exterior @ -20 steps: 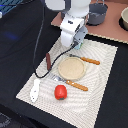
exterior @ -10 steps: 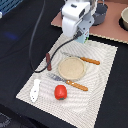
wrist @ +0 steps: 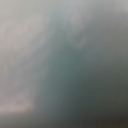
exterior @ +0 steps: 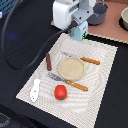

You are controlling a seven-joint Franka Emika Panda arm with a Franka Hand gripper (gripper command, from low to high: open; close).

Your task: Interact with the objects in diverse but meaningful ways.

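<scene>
The pale-blue-and-white milk carton point(exterior: 78, 32) is held up above the far edge of the striped placemat point(exterior: 102, 75), right under the white arm's head. My gripper point(exterior: 75, 26) is at the carton, its fingers hidden by the arm. The wrist view is only a grey-teal blur, with something very close to the lens. A red tomato point(exterior: 60, 92) lies at the mat's near side. A dark brown sausage point(exterior: 49, 61) lies at the exterior view's left. Near the mat's front left corner rests a white bottle-like piece point(exterior: 35, 90).
A tan round plate point(exterior: 72, 68) sits mid-mat between an orange-handled fork point(exterior: 83, 59) and an orange-handled knife point(exterior: 73, 83). A dark pot point(exterior: 98, 13) and a bowl point(exterior: 123, 18) stand on a pinkish board point(exterior: 107, 29) behind the mat. A black cable point(exterior: 20, 55) loops on the left.
The arm has moved mostly upward over the mat's far edge, lifting the milk carton.
</scene>
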